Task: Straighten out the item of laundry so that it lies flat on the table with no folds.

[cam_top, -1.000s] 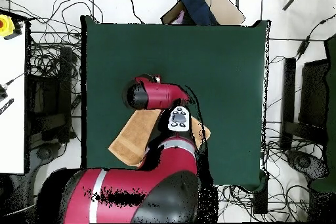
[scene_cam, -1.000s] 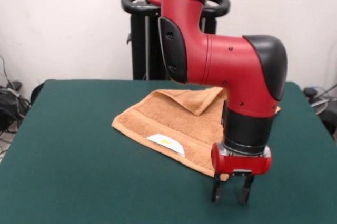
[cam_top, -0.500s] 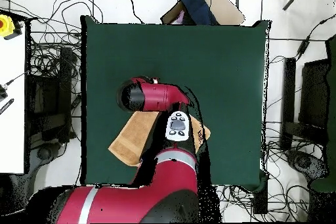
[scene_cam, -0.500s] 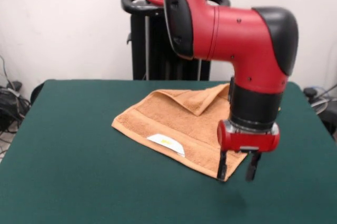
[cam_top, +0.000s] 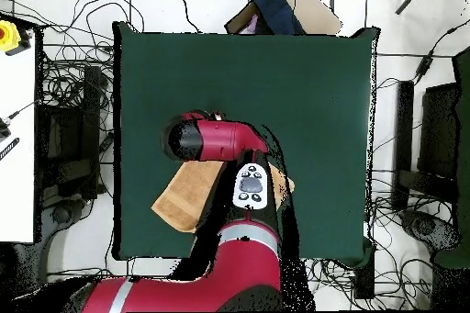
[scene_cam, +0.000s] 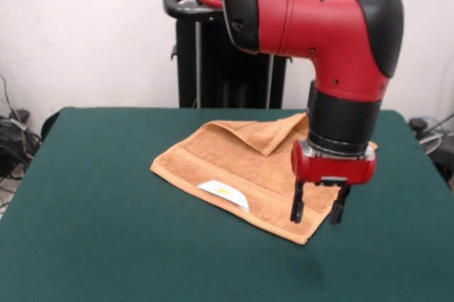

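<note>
Towel: orange-tan terry hand towel (scene_cam: pixel 241 167), 1 far corner folded over, white tag (scene_cam: pixel 224 193) up.
Gripper: black 2-finger gripper (scene_cam: pixel 319 211) spread, empty, above towel's near corner.
Table: dark green felt table (scene_cam: pixel 92 245).

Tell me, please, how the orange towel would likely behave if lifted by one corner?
The towel would probably droop limply: one corner already lies folded over on it. It looks thin and light, so it should lift easily. Its looped pile would likely drag on the table rather than slide.

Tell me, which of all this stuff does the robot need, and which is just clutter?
Needed: towel, folded at its far edge; green table; open gripper.
Clutter: floor cables; white side table.
</note>
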### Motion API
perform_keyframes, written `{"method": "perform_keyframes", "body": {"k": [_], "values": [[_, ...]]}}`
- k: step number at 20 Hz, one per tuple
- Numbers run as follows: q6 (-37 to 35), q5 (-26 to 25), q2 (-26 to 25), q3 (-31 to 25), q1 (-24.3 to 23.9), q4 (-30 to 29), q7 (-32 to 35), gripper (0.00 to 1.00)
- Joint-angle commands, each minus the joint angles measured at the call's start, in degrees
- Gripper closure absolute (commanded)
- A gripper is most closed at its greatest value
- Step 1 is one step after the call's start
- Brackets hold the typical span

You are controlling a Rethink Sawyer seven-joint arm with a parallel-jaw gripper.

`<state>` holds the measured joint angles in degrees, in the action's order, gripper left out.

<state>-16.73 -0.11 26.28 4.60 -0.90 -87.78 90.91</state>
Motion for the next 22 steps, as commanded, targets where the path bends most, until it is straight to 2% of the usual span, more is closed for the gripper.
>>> {"method": "perform_keyframes", "body": {"k": [1, 11, 15, 21, 22], "values": [[5.0, -1.5, -6.6, -2.0, -2.1, -6.7, 10.5, 0.0], [9.9, -1.5, -11.1, -0.4, -0.4, -8.4, 10.7, 0.0], [7.8, -0.9, -13.0, -2.1, -1.4, -6.8, 8.6, 0.0], [6.7, 0.2, -13.6, -1.1, 0.6, -4.6, 9.1, 0.0], [7.2, 0.2, -13.7, -1.0, 0.8, -4.4, 9.1, 1.0]]}}
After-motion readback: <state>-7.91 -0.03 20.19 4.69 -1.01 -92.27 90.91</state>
